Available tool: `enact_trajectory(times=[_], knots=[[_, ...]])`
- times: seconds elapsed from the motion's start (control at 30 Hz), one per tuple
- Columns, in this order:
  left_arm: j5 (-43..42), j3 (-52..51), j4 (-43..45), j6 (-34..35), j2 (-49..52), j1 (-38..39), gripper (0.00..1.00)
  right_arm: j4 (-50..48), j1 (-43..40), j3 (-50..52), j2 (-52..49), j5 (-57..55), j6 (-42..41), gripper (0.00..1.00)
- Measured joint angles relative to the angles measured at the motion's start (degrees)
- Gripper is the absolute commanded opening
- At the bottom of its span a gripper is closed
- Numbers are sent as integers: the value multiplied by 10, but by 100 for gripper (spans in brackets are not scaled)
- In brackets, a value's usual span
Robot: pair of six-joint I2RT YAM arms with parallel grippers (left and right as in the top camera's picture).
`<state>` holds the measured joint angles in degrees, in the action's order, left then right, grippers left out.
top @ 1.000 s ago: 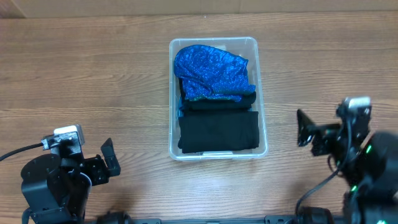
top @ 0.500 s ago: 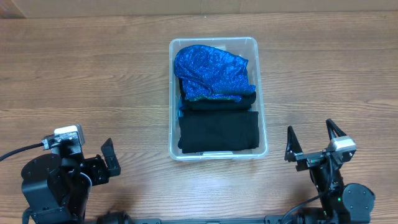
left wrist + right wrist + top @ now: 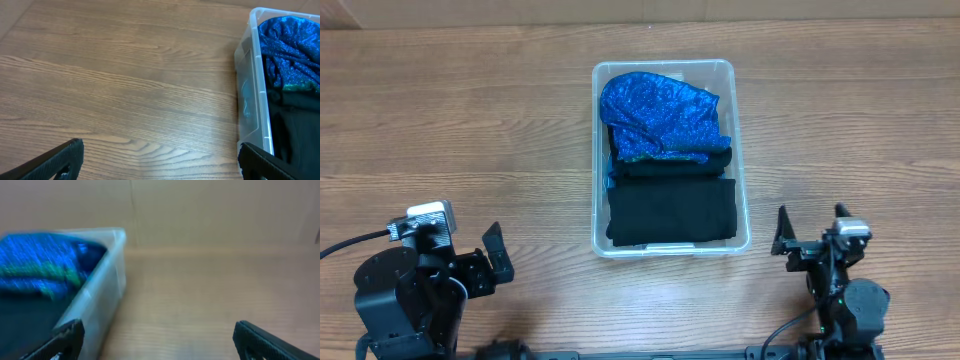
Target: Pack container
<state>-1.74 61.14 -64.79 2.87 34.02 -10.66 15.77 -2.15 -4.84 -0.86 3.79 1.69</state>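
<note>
The container [image 3: 740,150] is a clear plastic bin at the middle of the wooden table. It holds a sparkly blue cloth [image 3: 660,115] at its far end and a folded black cloth [image 3: 670,212] at its near end. It also shows in the left wrist view [image 3: 257,80] and, blurred, in the right wrist view [image 3: 107,287]. My left gripper [image 3: 492,262] is open and empty at the front left, apart from the bin. My right gripper [image 3: 812,242] is open and empty at the front right, just right of the bin's near corner.
The wooden table [image 3: 470,120] stretches bare left and right of the bin. A plain wall [image 3: 200,210] rises behind the table's far edge in the right wrist view.
My right arm has swung back and down toward the front edge, its gripper now pointing away from me beside the bin. The left arm and the bin have not moved.
</note>
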Motion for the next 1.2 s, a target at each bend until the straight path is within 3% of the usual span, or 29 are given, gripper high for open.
enact_trajectory(times=[1.2], knots=[[1,-1,-31,0,-1,17,100,-2,0,2,0,-4,0,100]])
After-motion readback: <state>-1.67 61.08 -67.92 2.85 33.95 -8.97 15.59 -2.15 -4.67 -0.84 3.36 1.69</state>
